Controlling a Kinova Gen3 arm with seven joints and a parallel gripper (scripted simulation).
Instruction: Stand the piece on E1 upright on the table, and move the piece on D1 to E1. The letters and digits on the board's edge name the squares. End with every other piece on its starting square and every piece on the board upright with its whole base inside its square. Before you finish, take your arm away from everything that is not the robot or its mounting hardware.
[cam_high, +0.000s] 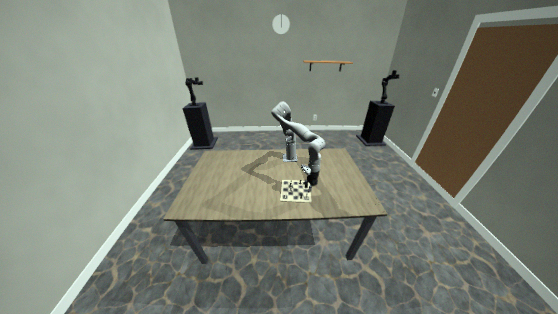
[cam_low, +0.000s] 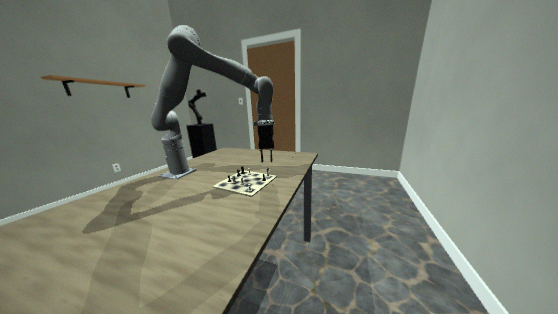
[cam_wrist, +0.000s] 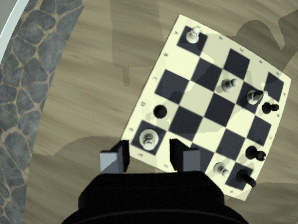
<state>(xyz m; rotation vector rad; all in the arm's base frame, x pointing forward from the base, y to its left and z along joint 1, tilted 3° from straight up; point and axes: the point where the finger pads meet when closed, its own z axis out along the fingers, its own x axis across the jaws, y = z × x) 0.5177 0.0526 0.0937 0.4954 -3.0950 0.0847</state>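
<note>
The piece on E1, a pale one with a round base, stands upright in its dark corner square. The piece on D1, a black one, stands upright on the neighbouring light square. The board lies flat on the table. My gripper is open and empty, pointing down. It hangs above the E1 corner, clear of the pieces. In the wrist view its fingers appear on either side of the E1 piece. In the top view its fingertips are hard to make out.
A pale piece stands on A1. Pale pieces stand on B3, B4 and E4. Black pieces stand on B5, D5 and E5. The table extends beyond the board's E and 1 edges.
</note>
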